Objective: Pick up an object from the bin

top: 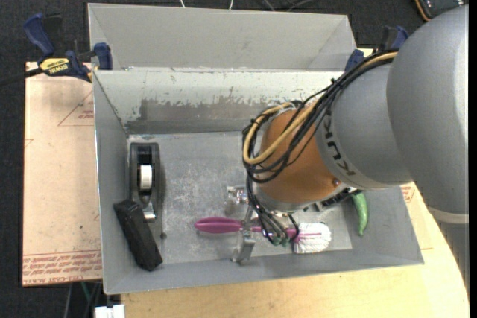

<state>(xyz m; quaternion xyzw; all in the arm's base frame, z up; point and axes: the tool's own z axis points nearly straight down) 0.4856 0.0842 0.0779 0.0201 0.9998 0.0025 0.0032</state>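
Observation:
My gripper is low over the front middle of the bin floor, with one metal fingertip behind and the other in front of a brush's pink handle. The brush lies flat, its handle pointing left and its white bristle head to the right, partly under the wrist. The fingers stand well apart on either side of the handle and do not press on it, so the gripper is open around it.
A grey and black tape dispenser lies along the left wall. A black oblong block rests in the front left corner. A green curved thing lies at the right, half hidden by the arm.

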